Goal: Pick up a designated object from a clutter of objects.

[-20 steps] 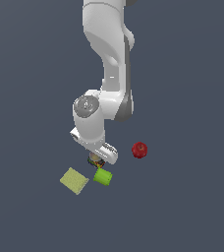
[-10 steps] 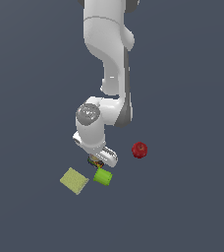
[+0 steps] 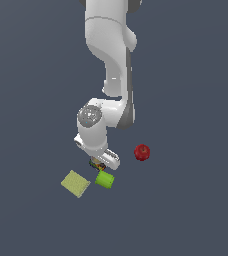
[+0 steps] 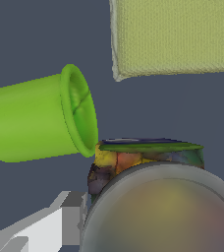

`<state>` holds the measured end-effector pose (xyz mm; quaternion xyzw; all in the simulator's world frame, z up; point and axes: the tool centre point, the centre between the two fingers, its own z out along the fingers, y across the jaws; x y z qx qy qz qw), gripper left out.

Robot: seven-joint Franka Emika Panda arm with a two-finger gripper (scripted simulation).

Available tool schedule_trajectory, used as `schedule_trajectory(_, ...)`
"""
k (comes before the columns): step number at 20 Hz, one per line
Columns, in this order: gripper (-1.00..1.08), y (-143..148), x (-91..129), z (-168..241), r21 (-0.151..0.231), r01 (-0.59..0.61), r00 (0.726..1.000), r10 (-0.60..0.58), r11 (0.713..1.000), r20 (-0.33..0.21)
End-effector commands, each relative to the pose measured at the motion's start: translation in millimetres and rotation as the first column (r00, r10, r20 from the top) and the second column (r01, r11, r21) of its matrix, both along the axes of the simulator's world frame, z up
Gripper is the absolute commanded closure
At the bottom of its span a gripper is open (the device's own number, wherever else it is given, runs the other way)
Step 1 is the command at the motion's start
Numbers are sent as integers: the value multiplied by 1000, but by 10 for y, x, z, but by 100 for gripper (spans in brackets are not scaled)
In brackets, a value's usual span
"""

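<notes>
Hovering low over the multicoloured can (image 4: 148, 162), the gripper (image 3: 99, 164) is showing one finger (image 4: 45, 224) beside it; its spread cannot be judged. Lying against that can is the green cylinder (image 4: 40, 118), the yellow-green pad (image 4: 173, 37) just beyond.

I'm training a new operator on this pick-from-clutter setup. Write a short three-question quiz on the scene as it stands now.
1. True or false: the red apple touches the green cylinder.
2. Multiple choice: the gripper is nearest to A) the apple, B) the multicoloured can, C) the yellow-green pad.
3. Fill in: in the exterior view, the pad lies on the cylinder's ____ side.

Key
1. False; the apple sits apart, toward the exterior view's right.
2. B; the can fills the wrist view close up.
3. Left.
</notes>
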<state>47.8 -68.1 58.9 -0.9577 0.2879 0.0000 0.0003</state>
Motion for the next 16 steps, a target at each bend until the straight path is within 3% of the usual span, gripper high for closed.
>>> schedule_trajectory(1, 108, 0, 1, 2, 0, 0, 1000, 0, 1000, 0)
schedule_trajectory(8, 108, -15, 11, 202, 0, 0, 1000, 0, 1000, 0)
schedule_trajectory(16, 108, -67, 45, 800, 0, 1, 1000, -1, 1000, 0)
